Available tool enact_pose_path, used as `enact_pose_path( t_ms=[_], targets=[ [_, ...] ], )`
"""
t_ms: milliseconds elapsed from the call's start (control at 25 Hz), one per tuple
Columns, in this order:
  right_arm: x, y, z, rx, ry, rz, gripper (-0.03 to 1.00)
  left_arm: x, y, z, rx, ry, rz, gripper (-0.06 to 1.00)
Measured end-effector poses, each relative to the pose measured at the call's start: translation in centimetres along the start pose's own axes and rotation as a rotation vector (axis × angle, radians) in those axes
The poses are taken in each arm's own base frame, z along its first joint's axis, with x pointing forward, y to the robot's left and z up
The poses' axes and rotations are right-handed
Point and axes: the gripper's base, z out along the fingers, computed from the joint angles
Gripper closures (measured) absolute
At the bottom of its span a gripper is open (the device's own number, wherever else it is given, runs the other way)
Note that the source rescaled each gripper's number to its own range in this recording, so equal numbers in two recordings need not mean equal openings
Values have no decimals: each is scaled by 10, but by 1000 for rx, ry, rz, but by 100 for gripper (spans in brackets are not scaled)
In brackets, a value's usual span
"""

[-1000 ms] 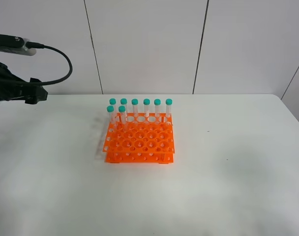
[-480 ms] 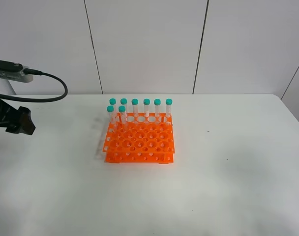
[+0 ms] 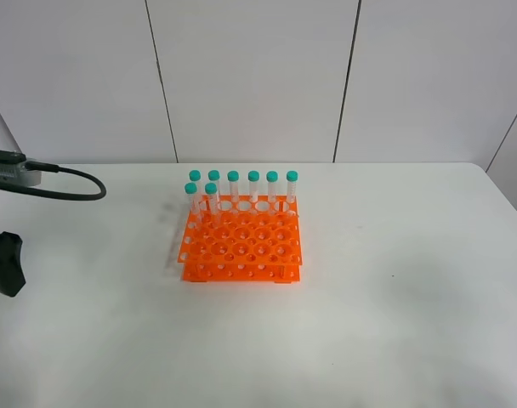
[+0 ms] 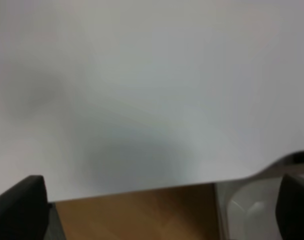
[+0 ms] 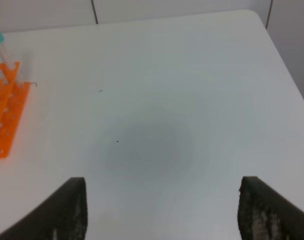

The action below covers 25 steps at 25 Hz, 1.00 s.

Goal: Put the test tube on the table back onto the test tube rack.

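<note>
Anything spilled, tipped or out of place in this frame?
Nothing stands out. Eight capped tubes stand upright at the back of the orange rack, which sits flat on the white table; no tube lies loose.

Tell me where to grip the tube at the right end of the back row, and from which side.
Grip the tube just below its teal cap, coming down from above. It stands upright in the orange rack, so only its top part is free. A neighbour tube stands close beside it; closing the fingers front to back probably avoids it.
</note>
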Motion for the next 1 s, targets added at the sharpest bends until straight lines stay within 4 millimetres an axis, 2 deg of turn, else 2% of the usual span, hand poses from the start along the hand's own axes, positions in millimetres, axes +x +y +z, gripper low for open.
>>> enact_pose_path(
  t_ms=[400, 520, 720, 1000],
  targets=[
    [0, 0, 0, 0, 0, 0, 13, 10, -10, -19, 87, -82, -33, -5],
    [0, 0, 0, 0, 0, 0, 13, 17, -9, -28, 64, -123, -23, -5],
    [0, 0, 0, 0, 0, 0, 13, 43, -9, -59, 10, -269, -15, -5],
    [0, 0, 0, 0, 0, 0, 13, 101, -20, -101, 34, -541, -10, -5]
  ],
)
